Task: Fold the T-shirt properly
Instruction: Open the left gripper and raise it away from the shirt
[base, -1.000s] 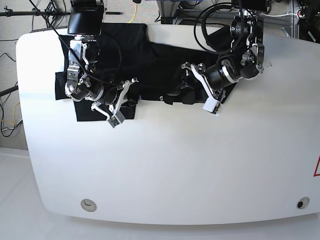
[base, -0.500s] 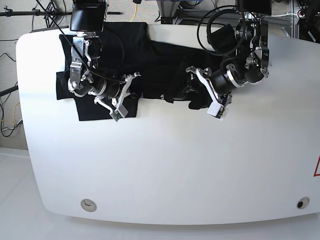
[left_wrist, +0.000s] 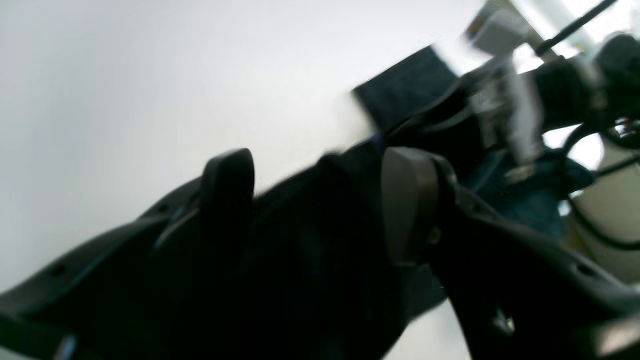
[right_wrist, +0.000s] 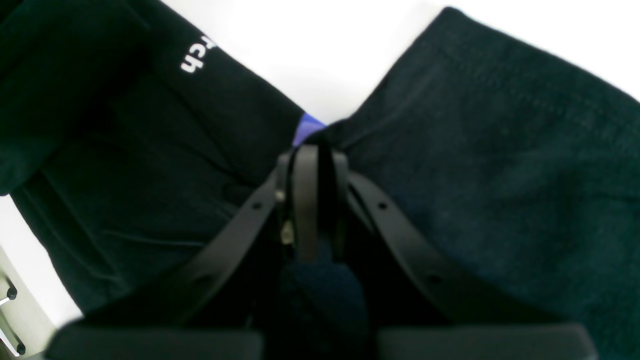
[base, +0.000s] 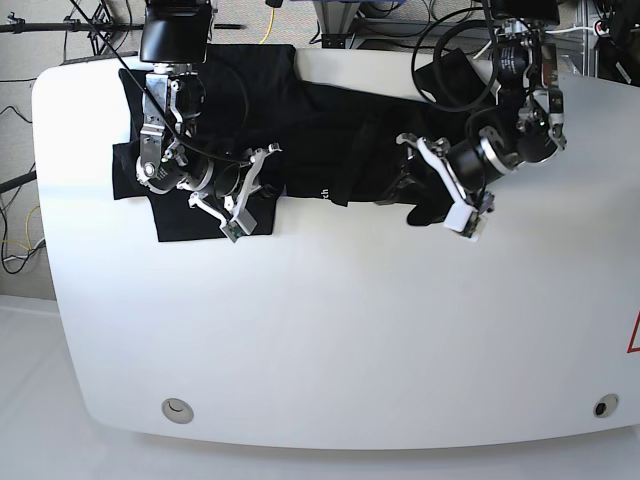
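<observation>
The black T-shirt (base: 320, 125) lies spread along the back of the white table (base: 330, 330). My right gripper (base: 250, 195) is shut on a fold of it at the shirt's front edge. The right wrist view shows the closed fingers (right_wrist: 306, 200) pinching the T-shirt (right_wrist: 500, 150), with a sliver of purple print (right_wrist: 302, 127) and white lettering (right_wrist: 192, 57) beside them. My left gripper (base: 422, 195) is part open and empty, well above the table. In the blurred left wrist view its fingers (left_wrist: 407, 200) stand apart with thick black cloth (left_wrist: 320, 235) below them.
Black cables (base: 450, 60) loop from the arm mounts at the table's back edge. Two round holes (base: 177, 408) sit near the front corners. A red sticker (base: 633, 335) marks the right edge. Bare white tabletop lies in front of the shirt.
My left gripper has moved right and slightly forward, with nothing in it. My right gripper shifted a little at first and has since stayed put.
</observation>
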